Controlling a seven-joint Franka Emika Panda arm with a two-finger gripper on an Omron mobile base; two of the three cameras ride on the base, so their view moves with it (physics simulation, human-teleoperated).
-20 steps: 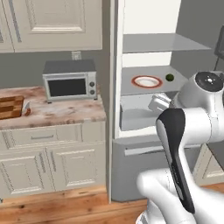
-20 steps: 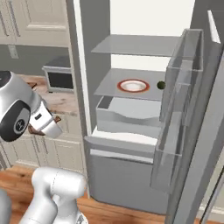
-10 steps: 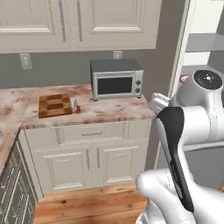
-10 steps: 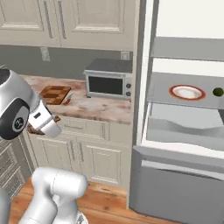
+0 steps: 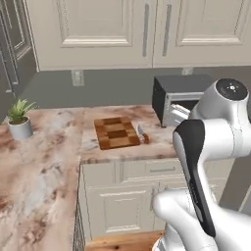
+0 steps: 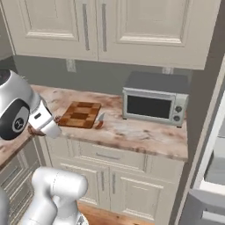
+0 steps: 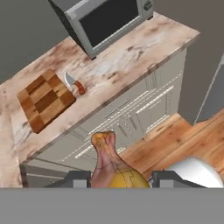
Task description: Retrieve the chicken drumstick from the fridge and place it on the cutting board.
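Note:
In the hand view my gripper is shut on the chicken drumstick, a lumpy golden-brown piece that sticks out between the two fingers. It hangs above the wooden floor in front of the base cabinets. The checkered cutting board lies on the pinkish counter, up and to the left of the drumstick and apart from it. The same cutting board shows in both base views, left of the microwave. The fridge shows at the right edge of the right base view.
A small knife lies just right of the board. The grey microwave stands further right on the counter. A potted plant stands at the left. Cream cabinets hang above and stand below the counter.
The base has driven and turned left, so the views have swung from the open fridge to the counter with the board. The gripper stays shut on the drumstick.

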